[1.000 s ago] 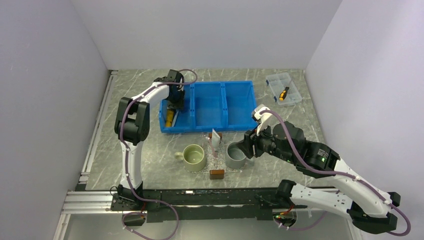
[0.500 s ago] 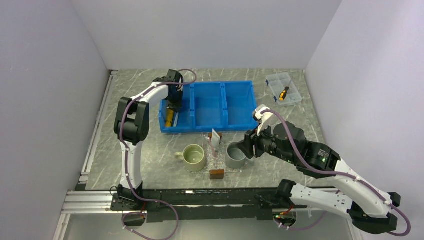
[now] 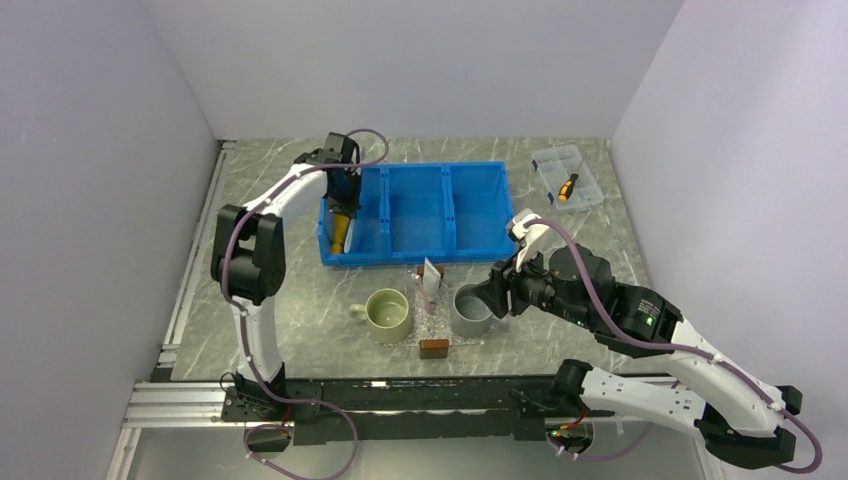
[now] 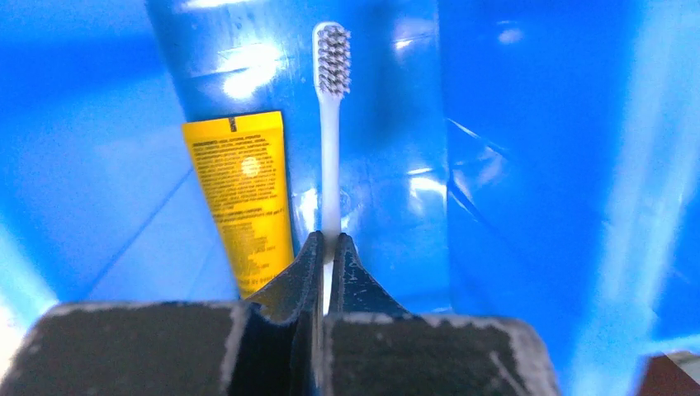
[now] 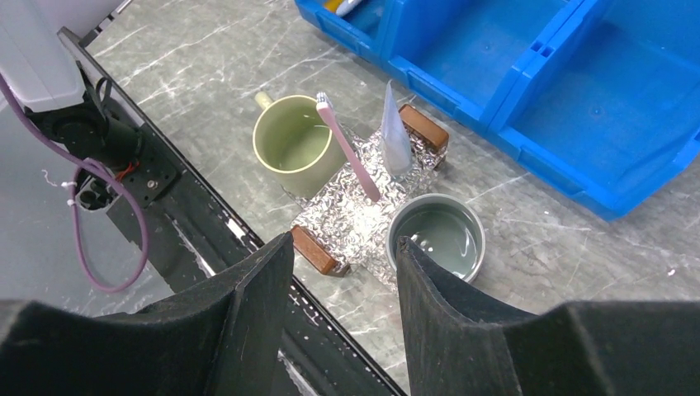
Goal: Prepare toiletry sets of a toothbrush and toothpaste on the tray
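Note:
Inside the left compartment of the blue bin (image 4: pixel 536 165), my left gripper (image 4: pixel 330 241) is shut on the handle of a white toothbrush (image 4: pixel 330 124), whose bristle head points away from me. A yellow tube (image 4: pixel 243 198) lies just left of it. The top view shows this gripper (image 3: pixel 343 200) over that compartment. The tray (image 5: pixel 363 223), crinkly clear with brown end blocks, holds a pink toothbrush (image 5: pixel 348 148) and a white toothpaste tube (image 5: pixel 394 132). My right gripper (image 5: pixel 345 242) hovers open above the grey cup, holding nothing.
A green mug (image 5: pixel 295 144) stands left of the tray and a grey cup (image 5: pixel 437 238) right of it. The bin's middle and right compartments (image 3: pixel 445 210) look bare. A clear lidded box (image 3: pixel 567 178) with an orange tool sits at the back right.
My left gripper has closed on the white toothbrush, and its arm has shifted up. The right arm has stayed put.

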Controlling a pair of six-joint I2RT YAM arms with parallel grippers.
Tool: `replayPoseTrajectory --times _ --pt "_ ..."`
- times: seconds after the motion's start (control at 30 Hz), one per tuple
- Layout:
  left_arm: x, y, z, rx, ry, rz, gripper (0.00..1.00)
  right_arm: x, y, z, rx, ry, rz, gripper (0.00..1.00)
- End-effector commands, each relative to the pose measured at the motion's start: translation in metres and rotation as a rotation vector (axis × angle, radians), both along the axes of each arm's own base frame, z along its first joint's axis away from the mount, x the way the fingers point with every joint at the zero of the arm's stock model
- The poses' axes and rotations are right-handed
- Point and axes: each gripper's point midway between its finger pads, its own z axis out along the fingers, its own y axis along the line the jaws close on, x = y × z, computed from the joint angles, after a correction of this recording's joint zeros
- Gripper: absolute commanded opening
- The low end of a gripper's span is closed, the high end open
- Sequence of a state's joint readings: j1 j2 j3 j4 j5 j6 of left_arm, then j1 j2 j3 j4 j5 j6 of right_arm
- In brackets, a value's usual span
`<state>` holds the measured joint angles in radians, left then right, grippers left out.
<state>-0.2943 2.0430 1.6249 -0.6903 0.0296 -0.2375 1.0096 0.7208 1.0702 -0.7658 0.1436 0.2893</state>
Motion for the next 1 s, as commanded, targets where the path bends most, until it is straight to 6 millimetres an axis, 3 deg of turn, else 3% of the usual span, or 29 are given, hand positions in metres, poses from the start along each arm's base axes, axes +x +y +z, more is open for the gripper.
replayPoseTrajectory --times 0.0,0.2,0.5,0.73,0.97 --pt "0.002 -0.005 0.075 -0.058 -0.161 -0.019 0.0 -0.002 0.009 0.016 0.055 -0.011 0.026 0.51" --pt "-0.019 -0.005 0.135 -0.135 -0.286 -0.032 0.0 -0.002 0.021 0.025 0.099 -0.009 0.055 0.51" --pt "-0.08 -0.019 0.2 -0.376 -0.417 -0.035 0.0 -0.002 0.05 0.038 0.218 0.025 0.098 0.53" --pt "-0.131 -0.026 0.234 -0.565 -0.486 -0.027 0.0 0.009 0.075 0.045 0.306 0.045 0.087 0.55" --pt "-0.17 -0.035 0.237 -0.718 -0.459 -0.026 0.0 0.025 0.128 0.039 0.322 0.093 0.149 0.6"
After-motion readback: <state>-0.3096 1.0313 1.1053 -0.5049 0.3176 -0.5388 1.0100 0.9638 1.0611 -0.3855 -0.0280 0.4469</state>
